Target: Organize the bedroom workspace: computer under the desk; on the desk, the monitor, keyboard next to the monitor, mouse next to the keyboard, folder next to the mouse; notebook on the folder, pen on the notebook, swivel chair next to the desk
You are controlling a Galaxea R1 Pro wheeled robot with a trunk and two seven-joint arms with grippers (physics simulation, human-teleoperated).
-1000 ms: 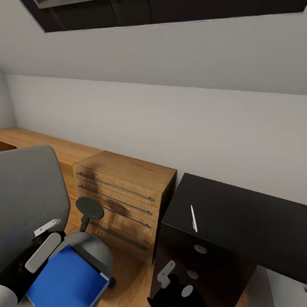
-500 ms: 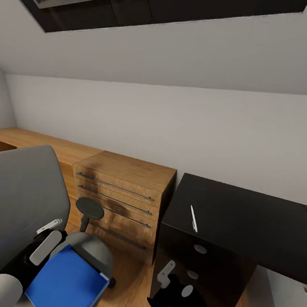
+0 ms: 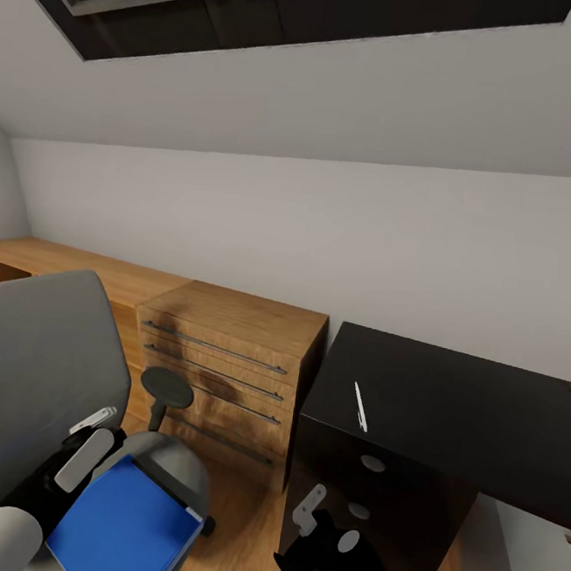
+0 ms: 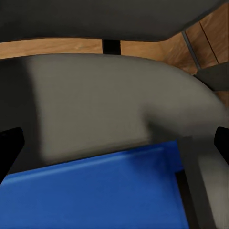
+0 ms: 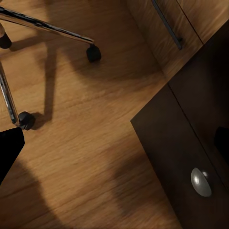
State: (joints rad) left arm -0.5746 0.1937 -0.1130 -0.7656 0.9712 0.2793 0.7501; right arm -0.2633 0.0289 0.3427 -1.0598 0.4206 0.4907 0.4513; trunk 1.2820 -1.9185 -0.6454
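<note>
At the lower left of the head view we see the swivel chair (image 3: pixel 35 365), its grey back rising on the left and its rounded grey seat below. The blue folder (image 3: pixel 124 524) lies flat on that seat, toward the bottom edge of the frame. Our left jaws (image 3: pixel 89 441) hang by the folder's far-left corner, between the chair back and the folder; one pale finger shows clearly, and we cannot tell from this view how far the pair stands apart. In the left wrist view the folder (image 4: pixel 95 191) spreads across the lower part of the frame on the grey seat (image 4: pixel 109 100), with dark fingertips (image 4: pixel 9 148) at both side edges, so the left jaws are spread wide with nothing between them.

Our right jaws (image 3: pixel 310 508) sit at the lower middle of the head view, in front of the black bench (image 3: pixel 448 408), whose drawer front carries round pale knobs (image 3: pixel 372 463). A thin white pen (image 3: pixel 360 406) lies on the bench top near its left edge. In the right wrist view the dark fingertips sit at opposite side edges, so the right jaws are spread and empty, over the wood floor (image 5: pixel 81 143), with chrome chair legs and castors (image 5: pixel 93 52) at upper left.

A light-wood drawer unit (image 3: pixel 224 367) stands against the wall between chair and bench.
</note>
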